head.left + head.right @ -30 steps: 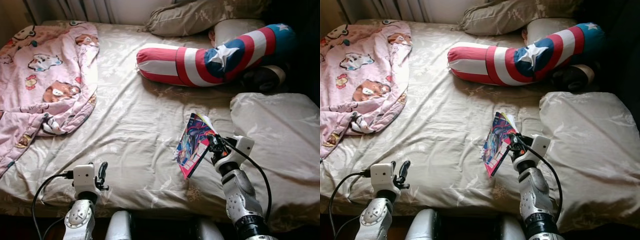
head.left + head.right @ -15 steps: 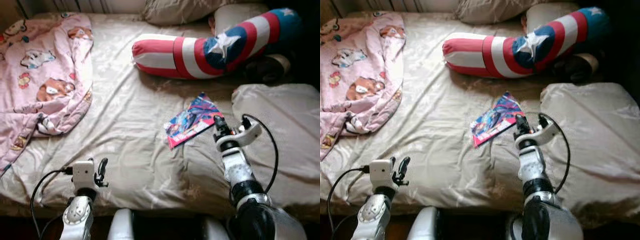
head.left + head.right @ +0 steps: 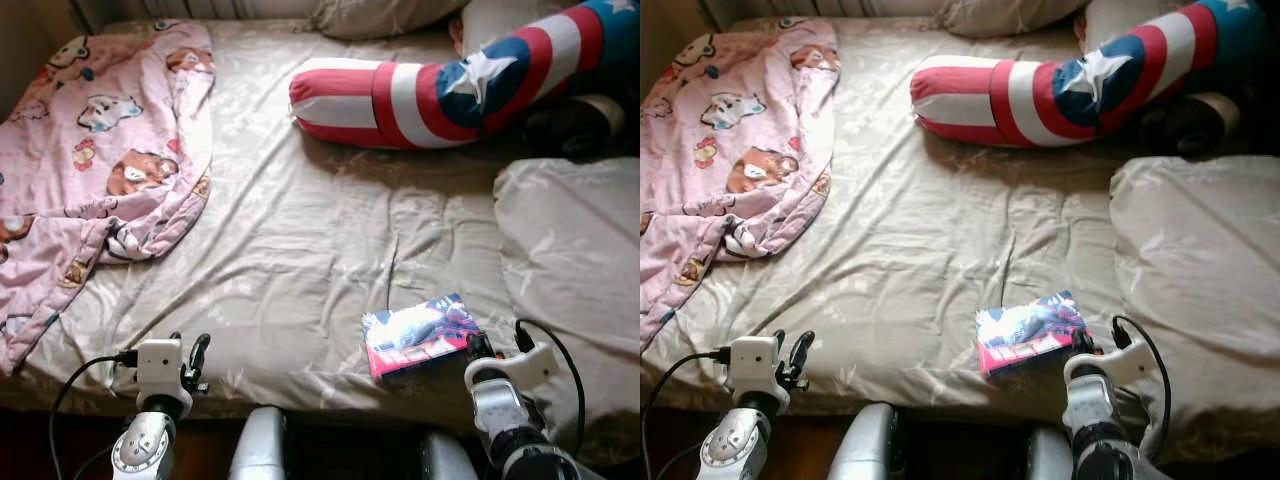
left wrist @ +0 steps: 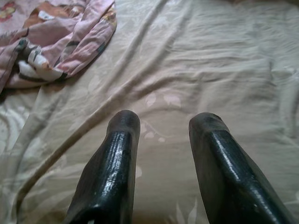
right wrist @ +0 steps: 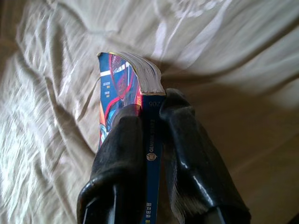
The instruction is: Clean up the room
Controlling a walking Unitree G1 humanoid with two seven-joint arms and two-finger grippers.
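Comic book coming down over the bed, pulled toward its near edge.

The right gripper (image 5: 149, 140) is clamping the comic book (image 3: 420, 333) by its spine, carrying it back from the striped bolster (image 3: 440, 90); the left gripper (image 4: 163, 154) is hovering, fingers apart.

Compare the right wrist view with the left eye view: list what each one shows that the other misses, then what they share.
Right wrist view alone: the book's blue spine with small print and its white page edges, pinched between the right hand's black fingers.

Left eye view alone: the pink cartoon-print blanket, the red, white and blue star bolster pillow, the beige pillow, and the left hand hovering open near the bed's front edge.

Both: the colourful glossy paperback book, the right hand shut on it, and the wrinkled beige bedsheet.
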